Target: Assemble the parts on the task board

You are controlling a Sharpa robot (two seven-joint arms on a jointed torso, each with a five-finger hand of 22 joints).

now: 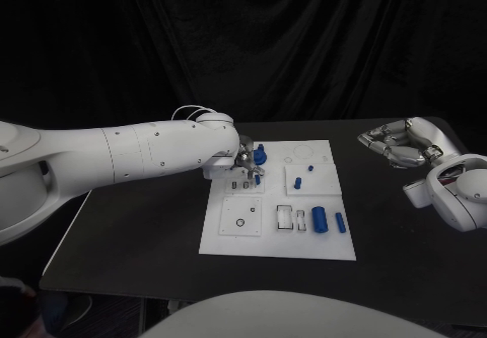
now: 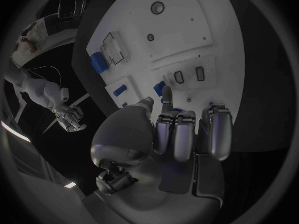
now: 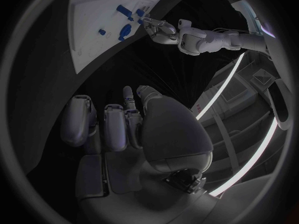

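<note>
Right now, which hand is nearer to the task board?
Left. The left hand is over the far left part of the task board; the right hand is off to its right, above bare table.

One board (image 1: 229, 243). Two hands: left (image 1: 248, 160), right (image 1: 397, 144). Six blue parts visible: (image 1: 261, 152), (image 1: 310, 169), (image 1: 298, 183), (image 1: 319, 219), (image 1: 340, 222).
</note>
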